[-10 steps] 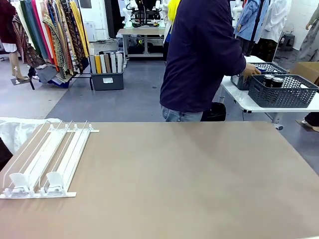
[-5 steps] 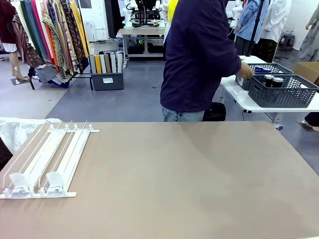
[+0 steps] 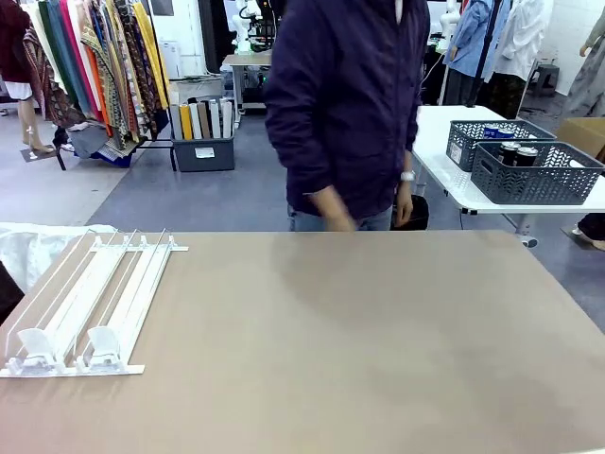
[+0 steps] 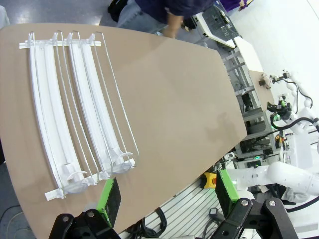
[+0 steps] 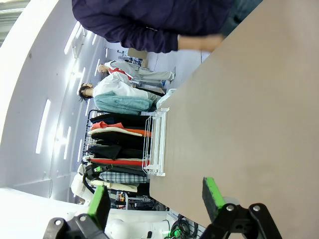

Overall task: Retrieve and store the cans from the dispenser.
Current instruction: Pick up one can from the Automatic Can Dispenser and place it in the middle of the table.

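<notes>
Front view: dispenser lay flat at left side of brown table, lanes bare, two white pusher blocks at near lip. Cans stood in dark grey baskets on separate white table at far right. Person stood at far edge. Left gripper and right gripper: jaws stood wide apart, held nothing, above table.

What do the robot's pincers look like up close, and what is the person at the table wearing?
Each pincer is black with two fingers tipped by bright green pads: the left pincer and the right pincer look alike, with round bolts at the black knuckles. Behind the left one, a white arm with black cables stands farther off. The person wears a dark navy long-sleeved jacket, jeans and a wristwatch.
</notes>
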Controlling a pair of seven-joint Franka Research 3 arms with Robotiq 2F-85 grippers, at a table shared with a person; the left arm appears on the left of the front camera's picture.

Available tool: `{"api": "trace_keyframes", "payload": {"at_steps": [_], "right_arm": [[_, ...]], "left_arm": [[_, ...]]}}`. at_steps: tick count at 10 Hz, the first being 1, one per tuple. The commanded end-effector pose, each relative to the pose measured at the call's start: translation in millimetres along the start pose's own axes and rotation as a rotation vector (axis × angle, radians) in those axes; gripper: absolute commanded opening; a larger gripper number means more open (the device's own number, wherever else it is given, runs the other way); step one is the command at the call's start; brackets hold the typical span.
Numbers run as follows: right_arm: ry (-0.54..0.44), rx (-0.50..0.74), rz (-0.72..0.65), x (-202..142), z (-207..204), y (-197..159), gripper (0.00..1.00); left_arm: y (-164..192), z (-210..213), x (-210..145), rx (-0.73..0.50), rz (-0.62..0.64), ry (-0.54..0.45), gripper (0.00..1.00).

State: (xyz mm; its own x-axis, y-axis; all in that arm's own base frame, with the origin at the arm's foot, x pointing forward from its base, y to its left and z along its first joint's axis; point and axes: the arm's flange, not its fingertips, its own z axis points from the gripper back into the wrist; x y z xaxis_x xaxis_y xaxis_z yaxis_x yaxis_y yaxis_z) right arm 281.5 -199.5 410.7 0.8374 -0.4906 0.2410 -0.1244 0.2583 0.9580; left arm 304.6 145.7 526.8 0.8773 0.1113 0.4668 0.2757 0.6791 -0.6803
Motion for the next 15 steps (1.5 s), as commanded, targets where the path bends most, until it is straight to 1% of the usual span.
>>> {"api": "trace_keyframes", "payload": {"at_steps": [1, 15], "right_arm": [[0.004, 0.005, -0.002, 0.2, 1.8, 3.6, 1.0], [0.004, 0.005, -0.002, 0.2, 1.8, 3.6, 1.0]], "left_arm": [[-0.5, 1.1, -0.4, -0.016, 0.0, -0.011, 1.0], [-0.5, 1.1, -0.4, -0.016, 0.0, -0.011, 1.0]]}}
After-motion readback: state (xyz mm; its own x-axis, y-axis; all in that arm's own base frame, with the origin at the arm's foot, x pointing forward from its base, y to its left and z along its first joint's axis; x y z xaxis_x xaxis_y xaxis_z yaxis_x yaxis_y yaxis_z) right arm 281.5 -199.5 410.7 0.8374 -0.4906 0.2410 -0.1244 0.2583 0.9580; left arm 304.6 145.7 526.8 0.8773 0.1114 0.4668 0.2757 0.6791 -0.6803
